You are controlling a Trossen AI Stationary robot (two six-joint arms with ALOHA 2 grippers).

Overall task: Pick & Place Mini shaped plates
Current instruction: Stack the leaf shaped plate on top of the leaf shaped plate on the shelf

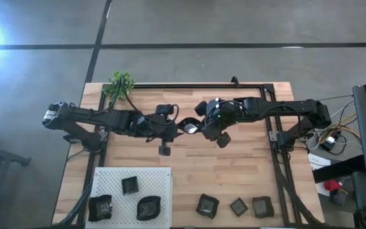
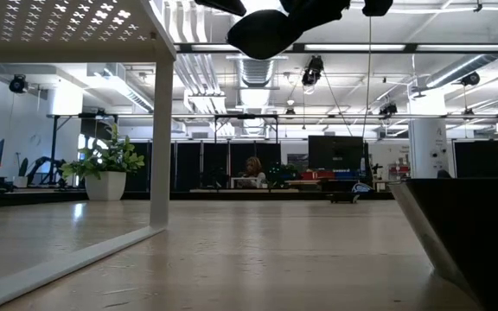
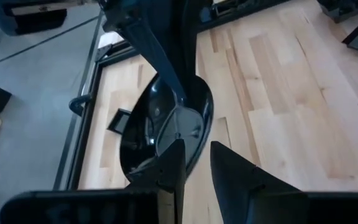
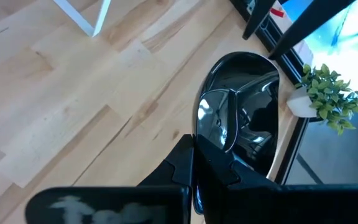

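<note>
A glossy black oval mini plate [image 1: 189, 126] hangs high over the middle of the table between my two grippers; the low view shows it at the top [image 2: 262, 31]. My right gripper [image 4: 194, 163] is shut on it from the table's right. My left gripper [image 3: 197, 165] is open at the plate's opposite end [image 3: 188, 155], one finger in front of its face, the other beside its rim. Three dark plates [image 1: 130, 185] lie on the white perforated board [image 1: 161, 173]. Three more [image 1: 238, 206] rest on the wood by the near edge. My right gripper pinches the plate's rim [image 4: 219, 138] at the end toward the table's right, one finger [image 3: 166, 74] lying over the glossy inner face and the other behind it. The fingers come slanting down from the table's right. The plate is lifted clear and tilted on edge. Whether my left gripper touches the plate, I cannot tell.
A small green plant [image 1: 121, 84] stands at the far left corner. A black frame [image 1: 196, 85] runs along the table's far edge and both sides. Bare wood lies between the board and the three plates at the near right.
</note>
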